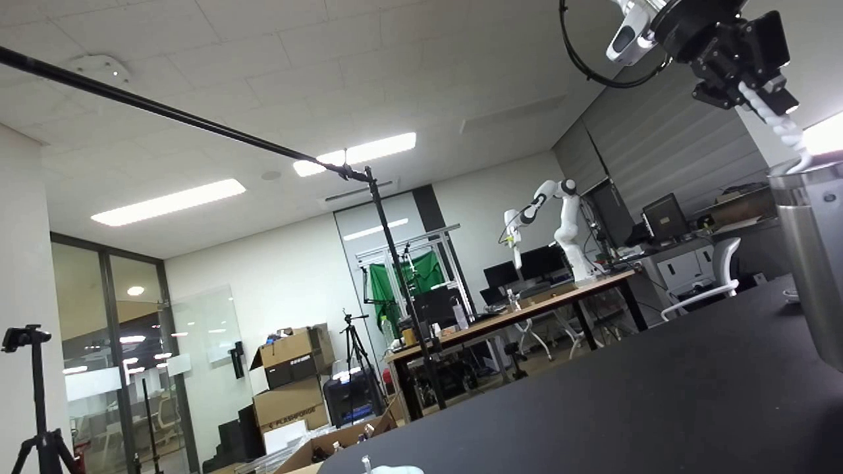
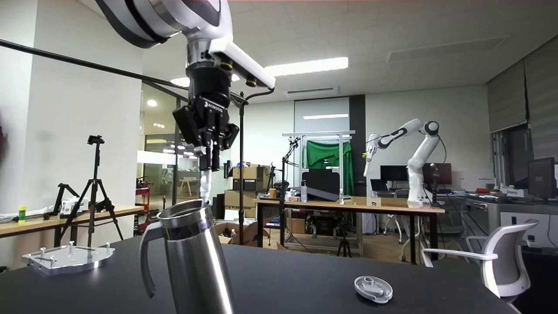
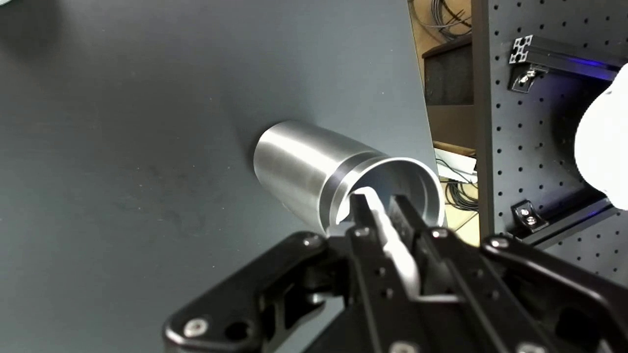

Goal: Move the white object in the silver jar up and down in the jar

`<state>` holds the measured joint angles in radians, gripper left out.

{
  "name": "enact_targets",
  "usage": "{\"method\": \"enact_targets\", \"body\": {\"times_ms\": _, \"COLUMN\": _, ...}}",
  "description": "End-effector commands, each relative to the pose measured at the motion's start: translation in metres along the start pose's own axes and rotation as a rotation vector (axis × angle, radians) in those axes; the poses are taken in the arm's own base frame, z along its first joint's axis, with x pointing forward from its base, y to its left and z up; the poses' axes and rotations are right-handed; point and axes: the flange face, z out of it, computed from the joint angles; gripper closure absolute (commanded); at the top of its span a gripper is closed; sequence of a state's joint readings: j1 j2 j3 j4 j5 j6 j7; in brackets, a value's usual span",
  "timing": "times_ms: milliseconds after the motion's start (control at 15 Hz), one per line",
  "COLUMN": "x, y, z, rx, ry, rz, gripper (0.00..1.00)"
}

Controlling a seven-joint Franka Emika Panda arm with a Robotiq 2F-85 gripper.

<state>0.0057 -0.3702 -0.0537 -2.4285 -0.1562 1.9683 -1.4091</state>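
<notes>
The silver jar (image 2: 198, 261) is a tall brushed-steel cylinder with a side handle, standing on the dark table; it also shows in the wrist view (image 3: 304, 162) and at the right edge of an exterior view (image 1: 813, 263). The white object (image 2: 205, 185) is a thin, bumpy stick, also visible in the other views (image 1: 777, 122) (image 3: 400, 255). My gripper (image 2: 210, 168) is above the jar, its fingers (image 3: 380, 200) closed around the stick's upper part. The stick slants down, with its lower end at the jar's mouth beside the rim; how deep it reaches inside is hidden.
A clear round lid (image 2: 373, 289) lies on the table (image 2: 296, 279) to the jar's right. A clear plate with pegs (image 2: 69, 259) lies left of the jar's handle. A perforated dark panel (image 3: 535, 120) stands beyond the table edge. Another white robot arm (image 2: 418, 161) is far behind.
</notes>
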Motion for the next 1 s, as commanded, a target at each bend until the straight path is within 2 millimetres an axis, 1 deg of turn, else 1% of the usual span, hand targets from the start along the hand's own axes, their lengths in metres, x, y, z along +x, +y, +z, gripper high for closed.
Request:
{"method": "enact_targets", "body": {"times_ms": 0, "x": -0.006, "y": 0.01, "z": -0.001, "rx": 0.007, "ry": -0.012, "rz": 0.056, "gripper": 0.96}}
{"method": "enact_targets", "body": {"times_ms": 133, "x": -0.005, "y": 0.013, "z": 0.001, "rx": 0.015, "ry": -0.013, "rz": 0.062, "gripper": 0.96}}
{"method": "enact_targets", "body": {"times_ms": 267, "x": -0.002, "y": 0.015, "z": -0.007, "rx": 0.002, "ry": -0.013, "rz": 0.057, "gripper": 0.96}}
{"method": "enact_targets", "body": {"times_ms": 400, "x": 0.003, "y": 0.017, "z": -0.026, "rx": -0.027, "ry": -0.019, "rz": 0.041, "gripper": 0.96}}
{"method": "enact_targets", "body": {"times_ms": 800, "x": 0.023, "y": 0.015, "z": -0.106, "rx": -0.068, "ry": -0.071, "rz": -0.043, "gripper": 0.96}}
{"method": "enact_targets", "body": {"times_ms": 933, "x": 0.027, "y": 0.015, "z": -0.124, "rx": -0.071, "ry": -0.092, "rz": -0.061, "gripper": 0.96}}
